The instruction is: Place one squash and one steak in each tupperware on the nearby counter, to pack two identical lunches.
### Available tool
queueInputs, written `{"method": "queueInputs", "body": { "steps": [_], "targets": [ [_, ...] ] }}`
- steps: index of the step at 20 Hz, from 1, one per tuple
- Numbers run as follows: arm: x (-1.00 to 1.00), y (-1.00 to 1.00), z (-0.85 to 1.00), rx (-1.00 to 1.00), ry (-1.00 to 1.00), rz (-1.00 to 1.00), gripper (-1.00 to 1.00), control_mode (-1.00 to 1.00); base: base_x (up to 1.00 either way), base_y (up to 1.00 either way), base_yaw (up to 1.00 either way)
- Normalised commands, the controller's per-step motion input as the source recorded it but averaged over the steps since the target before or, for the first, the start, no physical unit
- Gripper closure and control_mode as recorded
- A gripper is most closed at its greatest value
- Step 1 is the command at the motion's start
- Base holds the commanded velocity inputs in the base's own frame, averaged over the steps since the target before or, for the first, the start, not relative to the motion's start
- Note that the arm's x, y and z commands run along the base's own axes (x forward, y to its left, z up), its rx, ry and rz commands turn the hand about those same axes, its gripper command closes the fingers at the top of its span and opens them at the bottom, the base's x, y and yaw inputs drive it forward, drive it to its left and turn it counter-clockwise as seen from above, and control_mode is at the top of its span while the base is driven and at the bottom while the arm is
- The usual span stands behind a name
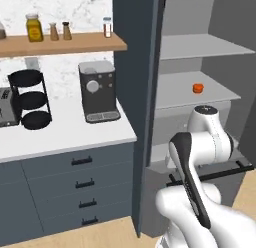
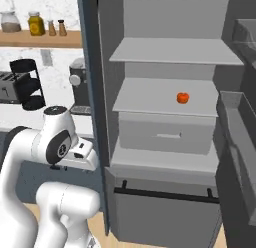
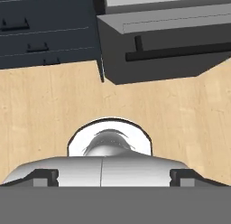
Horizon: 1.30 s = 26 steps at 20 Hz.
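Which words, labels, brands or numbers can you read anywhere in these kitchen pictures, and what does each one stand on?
None can be read. The yellow jar on the wooden shelf has a label patch, too blurred to read. The coffee machine and toaster show no legible marks.

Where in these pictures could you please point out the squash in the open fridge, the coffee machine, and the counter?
squash (image 2: 183, 97): right base view, middle of its round orange-red body.
coffee machine (image 1: 98, 91): left base view, dark front below the dial.
counter (image 1: 65, 132): left base view, bare white top near the front edge.
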Motion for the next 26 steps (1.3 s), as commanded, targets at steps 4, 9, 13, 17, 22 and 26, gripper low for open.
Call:
{"method": "queueInputs", "body": {
  "steps": [4, 9, 13, 17, 22, 26],
  "targets": [
    [0.0, 0.0, 0.0, 0.0, 0.0, 0.0, -1.0, 1.0, 0.36, -0.96, -0.18],
    [0.0, 0.0, 0.0, 0.0, 0.0, 0.0, -1.0, 1.0, 0.44, -0.56, -0.27],
    [0.0, 0.0, 0.0, 0.0, 0.0, 0.0, -1.0, 1.0, 0.34, -0.18, -0.13],
    [0.0, 0.0, 0.0, 0.0, 0.0, 0.0, -1.0, 1.0, 0.31, 0.0, 0.0],
    [0.0, 0.0, 0.0, 0.0, 0.0, 0.0, -1.0, 1.0, 0.59, 0.0, 0.0],
    [0.0, 0.0, 0.0, 0.0, 0.0, 0.0, -1.0, 1.0, 0.73, 0.0, 0.0]
  ]
}}
